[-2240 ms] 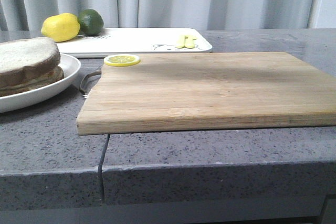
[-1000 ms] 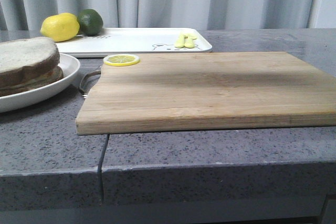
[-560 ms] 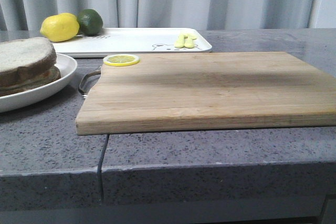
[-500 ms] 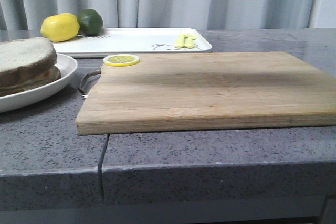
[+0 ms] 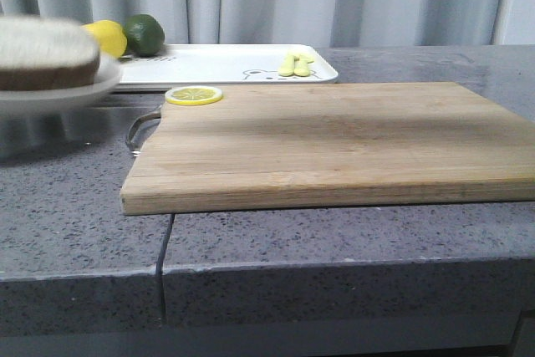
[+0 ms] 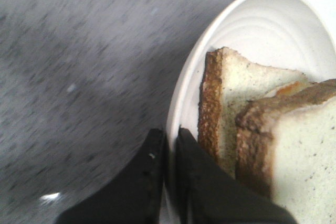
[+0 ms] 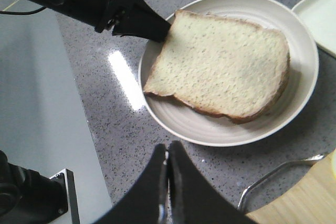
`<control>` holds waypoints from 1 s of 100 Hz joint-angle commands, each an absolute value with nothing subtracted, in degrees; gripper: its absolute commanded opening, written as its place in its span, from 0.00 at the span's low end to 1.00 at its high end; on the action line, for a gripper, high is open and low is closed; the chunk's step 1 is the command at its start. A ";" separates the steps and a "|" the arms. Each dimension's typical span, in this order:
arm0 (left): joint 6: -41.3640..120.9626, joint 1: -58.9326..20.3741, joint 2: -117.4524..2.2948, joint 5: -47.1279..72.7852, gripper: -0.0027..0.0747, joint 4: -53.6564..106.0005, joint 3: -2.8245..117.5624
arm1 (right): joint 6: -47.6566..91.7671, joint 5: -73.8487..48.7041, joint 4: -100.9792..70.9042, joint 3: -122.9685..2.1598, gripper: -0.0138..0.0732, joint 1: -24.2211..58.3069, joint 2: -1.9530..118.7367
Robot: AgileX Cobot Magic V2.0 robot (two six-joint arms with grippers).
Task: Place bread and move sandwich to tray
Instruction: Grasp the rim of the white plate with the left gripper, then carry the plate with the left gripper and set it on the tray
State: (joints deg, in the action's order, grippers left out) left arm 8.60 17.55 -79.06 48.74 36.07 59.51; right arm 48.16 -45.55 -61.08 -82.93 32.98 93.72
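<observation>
I hold the left gripper (image 6: 167, 156) clamped on the sandwich (image 5: 46, 64) plate rim, lifting it clear of the tabletop (image 5: 75, 206) toward the tray (image 5: 226, 63) at 12 o'clock; right gripper (image 7: 167, 182) closed, empty.

Pale, speckled bread (image 7: 220, 72) with dark brown crust on a white plate (image 7: 303, 85); white tray (image 5: 221, 64) with bear line drawing; yellow lemon (image 5: 107, 37), green avocado (image 5: 145, 33); tan wooden board (image 5: 326, 144); grey speckled counter (image 5: 75, 198).
</observation>
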 commanded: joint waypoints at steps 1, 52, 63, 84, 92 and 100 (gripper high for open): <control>8.51 17.60 -77.60 47.14 0.01 44.07 64.34 | 48.81 -44.00 -62.65 -84.44 0.08 32.72 88.08; 7.86 5.89 -95.88 44.46 0.01 50.24 88.77 | 48.81 -46.18 -60.98 -84.44 0.08 32.72 71.83; 7.86 3.41 -100.74 42.97 0.01 53.07 92.74 | 48.81 -46.41 -60.40 -84.44 0.08 32.72 68.83; 7.86 -0.98 -108.31 41.11 0.01 56.76 98.69 | 47.46 -47.38 -59.86 -84.44 0.08 32.72 65.19; 7.86 -2.55 -110.16 38.29 0.01 56.88 99.49 | 46.66 -48.18 -59.28 -84.44 0.08 32.72 64.47; 7.86 -3.18 -111.50 36.78 0.01 57.00 99.85 | 46.18 -49.23 -59.17 -84.44 0.08 32.72 63.89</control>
State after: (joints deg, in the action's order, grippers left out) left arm 8.73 -2.05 -113.75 40.60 52.01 97.08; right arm 46.81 -50.30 -57.38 -82.93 32.98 65.82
